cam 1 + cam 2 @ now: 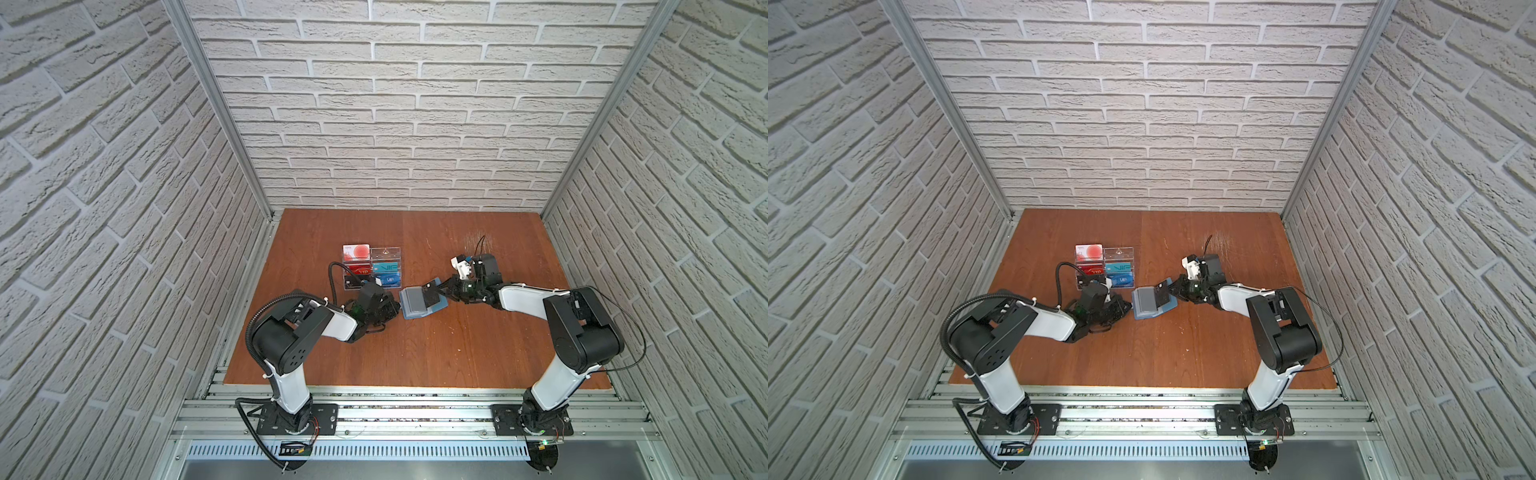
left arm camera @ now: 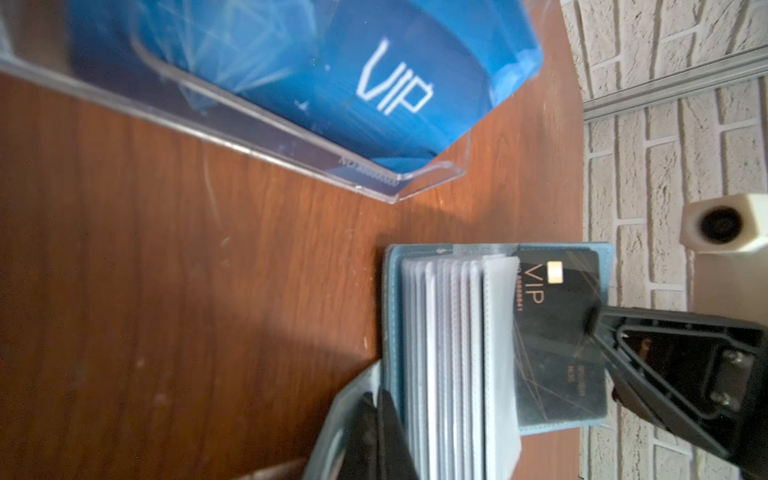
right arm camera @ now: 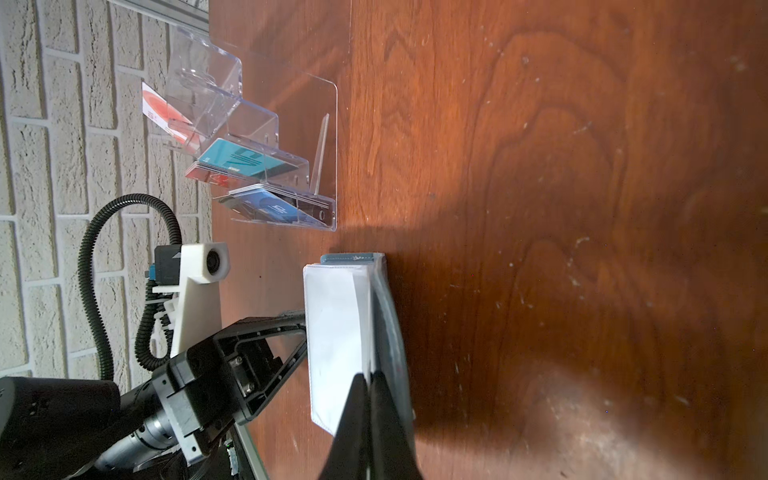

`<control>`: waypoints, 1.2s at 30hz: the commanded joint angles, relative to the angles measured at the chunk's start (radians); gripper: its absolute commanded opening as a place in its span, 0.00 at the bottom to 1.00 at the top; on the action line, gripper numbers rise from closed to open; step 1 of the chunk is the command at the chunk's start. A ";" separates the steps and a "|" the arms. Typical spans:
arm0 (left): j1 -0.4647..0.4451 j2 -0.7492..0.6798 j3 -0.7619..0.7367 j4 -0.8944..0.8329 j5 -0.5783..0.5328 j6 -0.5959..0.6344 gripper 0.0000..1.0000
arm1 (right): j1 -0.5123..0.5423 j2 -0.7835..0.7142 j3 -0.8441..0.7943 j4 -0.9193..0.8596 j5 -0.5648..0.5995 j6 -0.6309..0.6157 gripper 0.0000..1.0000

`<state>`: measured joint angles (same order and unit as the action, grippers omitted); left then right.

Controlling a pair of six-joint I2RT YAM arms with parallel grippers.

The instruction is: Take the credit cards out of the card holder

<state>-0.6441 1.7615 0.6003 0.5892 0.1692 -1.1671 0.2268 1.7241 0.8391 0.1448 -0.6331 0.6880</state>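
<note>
Left fingers [image 2: 390, 440], closed tight on the cover edge of the open slate-blue card holder [image 1: 415, 305]; right fingers [image 2: 611, 322], closed tight on a black VIP card [image 2: 557, 332] at its opposite cover.

The black two-fingered left gripper [image 1: 395, 309] and right gripper [image 1: 440, 292] are held low mid-scene, pinched closed, tips facing each other.
</note>
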 commanded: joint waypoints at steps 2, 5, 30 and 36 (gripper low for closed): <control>0.004 -0.042 0.025 -0.093 -0.026 0.038 0.14 | -0.003 -0.044 -0.019 0.004 0.012 -0.025 0.06; 0.004 -0.062 0.040 -0.118 -0.027 0.045 0.21 | -0.003 -0.052 -0.020 -0.001 0.017 -0.031 0.06; 0.066 -0.595 0.120 -0.616 -0.158 0.241 0.98 | 0.168 -0.239 0.284 -0.471 0.284 -0.299 0.06; 0.101 -0.706 0.082 -0.674 -0.157 0.245 0.98 | 0.218 -0.163 0.569 -0.703 0.290 -0.524 0.06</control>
<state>-0.5579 1.0969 0.7082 -0.0319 0.0319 -0.9501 0.4240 1.5303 1.3125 -0.4007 -0.3569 0.3256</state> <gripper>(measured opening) 0.982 0.058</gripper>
